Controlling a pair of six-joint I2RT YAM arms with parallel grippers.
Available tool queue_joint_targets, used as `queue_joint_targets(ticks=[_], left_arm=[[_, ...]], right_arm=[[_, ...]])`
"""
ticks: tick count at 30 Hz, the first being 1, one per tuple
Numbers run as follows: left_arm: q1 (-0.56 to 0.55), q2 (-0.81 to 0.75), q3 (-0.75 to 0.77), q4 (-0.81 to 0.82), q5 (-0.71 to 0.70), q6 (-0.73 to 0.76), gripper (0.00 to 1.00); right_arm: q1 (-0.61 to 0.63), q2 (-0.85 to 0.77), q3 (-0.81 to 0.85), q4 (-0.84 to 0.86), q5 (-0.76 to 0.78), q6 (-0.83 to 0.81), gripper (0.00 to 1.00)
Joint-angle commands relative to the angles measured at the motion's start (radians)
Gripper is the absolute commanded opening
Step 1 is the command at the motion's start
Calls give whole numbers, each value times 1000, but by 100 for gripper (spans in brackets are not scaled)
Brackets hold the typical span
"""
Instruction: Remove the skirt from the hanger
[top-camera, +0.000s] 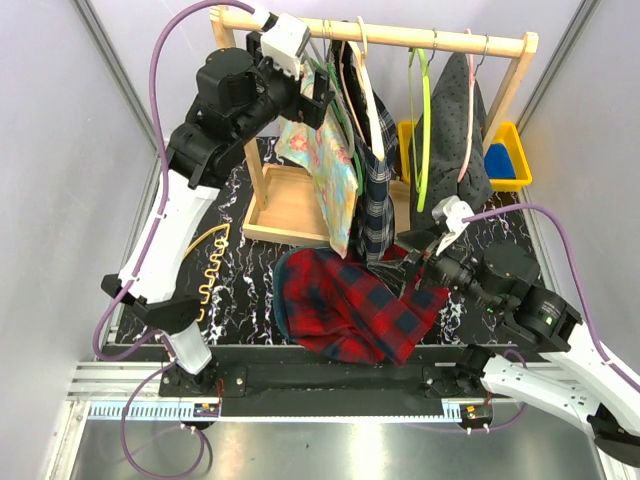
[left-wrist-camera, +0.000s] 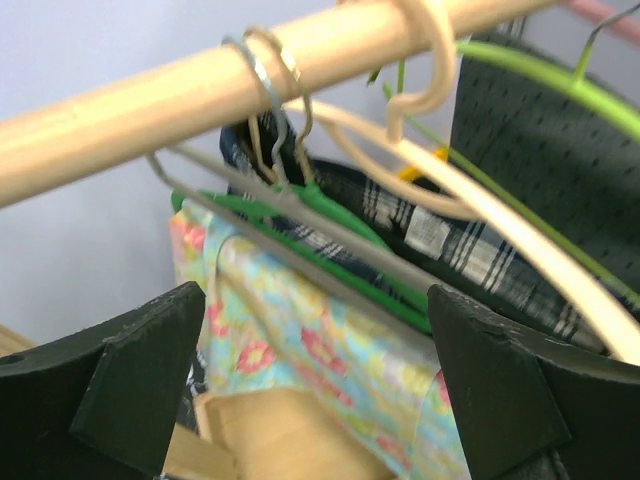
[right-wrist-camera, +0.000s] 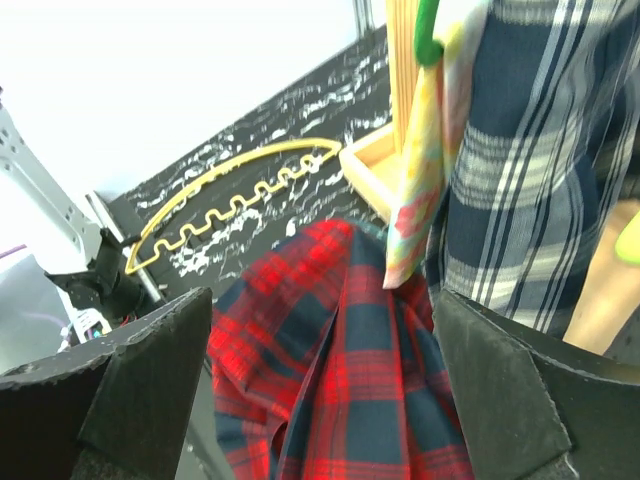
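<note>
The red plaid skirt (top-camera: 352, 305) lies crumpled on the black marbled bench (top-camera: 240, 300) in front of the wooden clothes rack, with no hanger in it, and its far edge reaches up to the hems of the garments hanging above. A yellow hanger (top-camera: 212, 262) with a scalloped lower bar lies flat on the bench to the left of the skirt, apart from it and close to the rack's wooden base tray (top-camera: 288, 208). The right fingers (top-camera: 418, 250) hover high over the right part of the skirt, spread wide with nothing between them; the right wrist view looks down past both dark pads onto the red and navy checks. The left fingers (top-camera: 320, 98) are raised to the wooden rail (top-camera: 400, 38) at the left end of the rack, also spread wide and holding nothing. In the left wrist view they sit just below the rail, framing a green hanger (left-wrist-camera: 330, 215) that carries a floral garment (left-wrist-camera: 300, 340), with a thin wire hanger hooked on the rail beside it. Next along the rail hangs a navy plaid garment (top-camera: 377, 195) on a cream wooden hanger (left-wrist-camera: 480, 205), then a lime green hanger (top-camera: 425, 120) and a dark dotted garment (top-camera: 465, 135). Behind the rack on the right stands a yellow bin (top-camera: 515, 145) with something blue inside.
</note>
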Motion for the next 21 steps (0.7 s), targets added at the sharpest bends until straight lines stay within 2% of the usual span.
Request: queue_joint_targets(ticks=[1, 5, 10, 15, 21], left_arm=[[-38, -54, 30, 179, -39, -41, 99], [-102, -31, 33, 221, 33, -53, 99], [-116, 35, -2, 239, 93, -90, 99], [-116, 77, -25, 221, 20, -47, 99], [-47, 34, -162, 200, 9, -58, 99]], right_arm=[[-2, 21, -7, -44, 23, 47, 100], [-2, 41, -4, -23, 26, 38, 100], [-2, 54, 6, -10, 24, 35, 100], [-2, 27, 2, -13, 55, 39, 100], [-2, 1, 4, -26, 90, 32, 100]])
